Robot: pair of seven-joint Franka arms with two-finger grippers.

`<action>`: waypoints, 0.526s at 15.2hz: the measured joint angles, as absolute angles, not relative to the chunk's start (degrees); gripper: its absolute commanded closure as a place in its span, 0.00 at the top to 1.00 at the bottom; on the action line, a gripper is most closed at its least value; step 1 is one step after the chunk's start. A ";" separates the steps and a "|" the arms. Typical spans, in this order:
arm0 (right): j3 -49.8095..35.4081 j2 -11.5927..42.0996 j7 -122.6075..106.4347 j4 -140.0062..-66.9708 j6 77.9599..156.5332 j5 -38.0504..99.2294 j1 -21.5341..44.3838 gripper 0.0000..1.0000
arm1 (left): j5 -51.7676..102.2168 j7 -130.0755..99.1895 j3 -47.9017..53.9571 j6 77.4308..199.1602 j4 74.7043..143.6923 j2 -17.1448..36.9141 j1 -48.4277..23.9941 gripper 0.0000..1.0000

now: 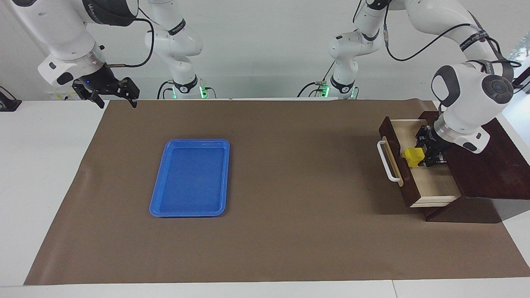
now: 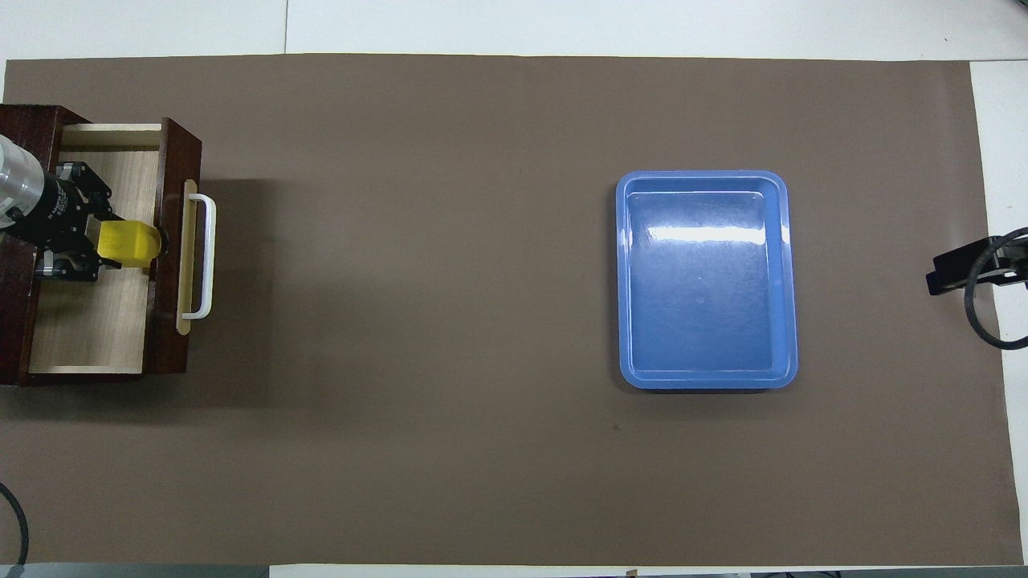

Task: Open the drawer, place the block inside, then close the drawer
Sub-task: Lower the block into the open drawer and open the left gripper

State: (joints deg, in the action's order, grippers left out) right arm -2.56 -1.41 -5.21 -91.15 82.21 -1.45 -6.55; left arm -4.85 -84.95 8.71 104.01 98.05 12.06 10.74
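While the small bright yellow cube (image 1: 414,157) was held clamped between the fingers of the left gripper (image 1: 419,158), the placing step of the task was in hand. The dark brown wooden drawer (image 1: 430,188) with its pale wood interior was found pulled out of its cabinet at the left arm's end of the table, so the opening step was judged complete. The cube was positioned within the open drawer, close to the inner face of the drawer front, at about ten o'clock of the pale floor as shown in the facing view. Whether the underside of the cube was resting on the floor could not be established. The white bar handle (image 1: 385,161) on its tan strip was left free, at nine o'clock of the cube in that view.

The right gripper (image 1: 112,92) was held in the air over the table edge at the right arm's end, at about eleven o'clock of the flat blue plastic tray (image 1: 191,177), with its fingers spread apart and nothing between them. That arm was judged to be waiting.

For the next move, a release was judged to be required: the fingers to be parted only once the cube was seated, and the gripper then to be lifted straight up, clear of the drawer walls. Afterwards the drawer front was to be pushed toward the cabinet, squarely, so that jamming would be avoided.
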 measured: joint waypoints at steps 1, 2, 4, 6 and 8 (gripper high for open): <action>-2.55 -1.40 -5.21 -91.15 82.21 -1.45 -6.47 1.00 | -4.85 -85.11 8.71 104.12 98.48 11.89 10.74 0.00; -2.55 -1.40 -5.21 -91.14 82.21 -1.45 -6.42 1.00 | -4.85 -85.19 8.71 104.20 98.84 11.73 10.74 0.00; -2.55 -1.40 -5.21 -91.14 82.21 -1.45 -6.41 1.00 | -4.84 -85.26 8.71 104.33 99.67 11.28 10.74 0.00; -2.56 -1.40 -5.21 -91.11 82.24 -1.45 -6.39 1.00 | -4.82 -85.27 8.73 104.58 100.41 10.86 10.74 0.00; -2.56 -1.40 -5.21 -90.97 82.54 -1.45 -6.37 1.00 | -4.81 -85.27 8.77 105.15 101.33 10.51 10.74 0.00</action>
State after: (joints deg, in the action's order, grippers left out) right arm -2.56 -1.40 -5.21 -90.97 82.54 -1.45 -6.37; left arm -4.81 -85.27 8.77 105.15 101.33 10.51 10.74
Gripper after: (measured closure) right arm 0.000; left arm 0.445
